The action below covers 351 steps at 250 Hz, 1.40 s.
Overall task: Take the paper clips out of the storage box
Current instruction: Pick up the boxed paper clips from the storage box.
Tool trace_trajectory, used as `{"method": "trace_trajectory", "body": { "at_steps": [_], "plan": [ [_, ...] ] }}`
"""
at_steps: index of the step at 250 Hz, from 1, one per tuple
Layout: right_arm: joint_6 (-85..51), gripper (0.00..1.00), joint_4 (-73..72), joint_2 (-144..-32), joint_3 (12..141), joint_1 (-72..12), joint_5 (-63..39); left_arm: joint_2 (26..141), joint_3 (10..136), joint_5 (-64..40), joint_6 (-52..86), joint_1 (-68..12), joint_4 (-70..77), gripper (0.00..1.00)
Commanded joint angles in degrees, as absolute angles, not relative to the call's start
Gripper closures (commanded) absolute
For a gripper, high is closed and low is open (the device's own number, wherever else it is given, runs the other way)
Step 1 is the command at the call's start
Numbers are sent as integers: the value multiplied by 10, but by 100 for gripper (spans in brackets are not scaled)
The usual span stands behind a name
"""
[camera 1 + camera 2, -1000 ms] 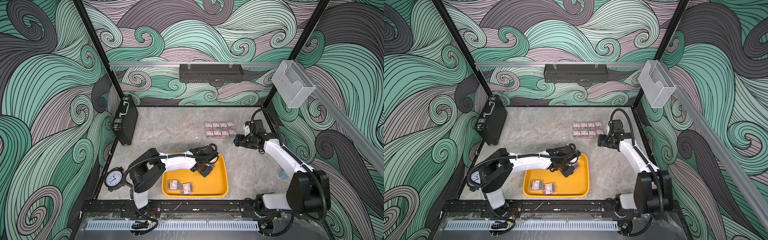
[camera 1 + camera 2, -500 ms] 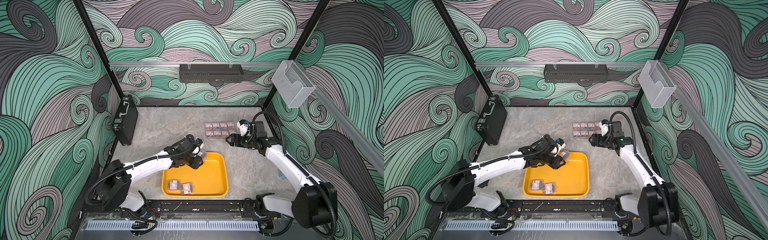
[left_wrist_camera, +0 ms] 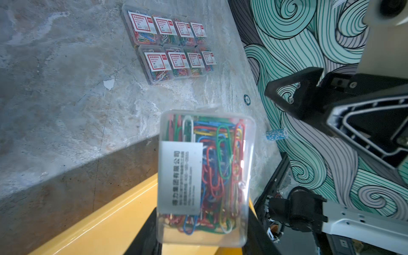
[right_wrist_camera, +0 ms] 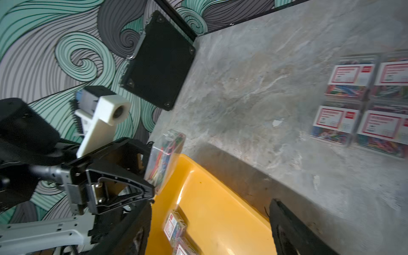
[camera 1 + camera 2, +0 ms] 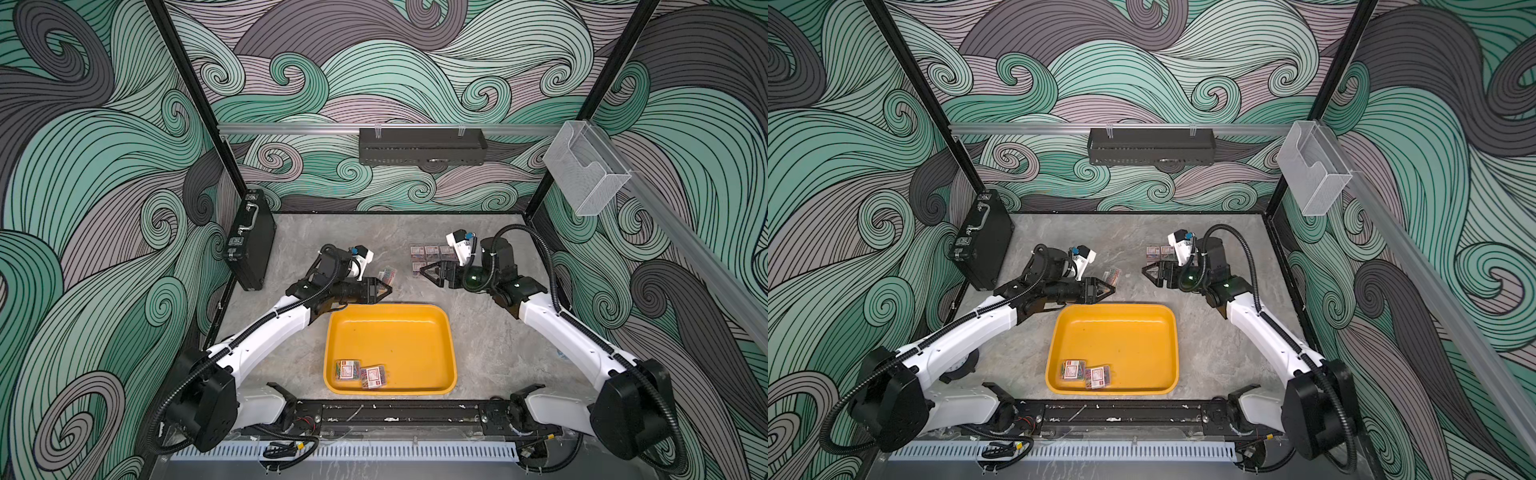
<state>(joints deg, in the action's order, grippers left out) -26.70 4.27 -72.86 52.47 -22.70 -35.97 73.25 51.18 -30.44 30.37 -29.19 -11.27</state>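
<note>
The storage box (image 5: 399,340) is a yellow tray near the table's front; two clear boxes of paper clips (image 5: 360,372) lie in its near left corner. My left gripper (image 5: 384,286) is shut on another box of paper clips (image 3: 205,176), held on edge just past the tray's far rim (image 3: 114,218). My right gripper (image 5: 428,274) stands open and empty a short way to the right, pointing at the left one; its fingers (image 4: 293,229) frame the tray (image 4: 220,212). Several more boxes (image 5: 432,253) lie in rows on the table behind it.
A black briefcase (image 5: 249,241) leans against the left wall. A wire-mesh holder (image 5: 586,170) hangs on the right rail and a black shelf (image 5: 422,145) on the back wall. A clock (image 5: 961,365) shows partly under the left arm.
My left gripper has lifted a box of paper clips out of the tray and carried it back past the far rim. The right gripper has swung left toward it.
</note>
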Motion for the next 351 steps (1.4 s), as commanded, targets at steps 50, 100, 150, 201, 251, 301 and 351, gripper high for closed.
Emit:
{"method": "trace_trajectory", "body": {
  "at_steps": [50,100,150,201,251,301,351],
  "plan": [
    [-336,10,-100,-780,535,-288,-409,683,481,-425,343,-267,-9,56],
    [-348,6,-147,-805,545,-313,-437,671,466,-448,355,-267,19,56],
    [-371,6,-211,-817,544,-325,-466,660,457,-465,371,-266,53,56],
    [-417,12,-299,-829,533,-326,-494,655,455,-477,383,-266,76,57],
    [-445,26,-345,-837,531,-326,-510,648,452,-480,386,-266,83,57],
    [-462,38,-367,-842,530,-326,-518,642,449,-480,386,-266,85,57],
    [-487,49,-399,-854,532,-326,-528,638,446,-479,385,-265,85,57]
  ]
}}
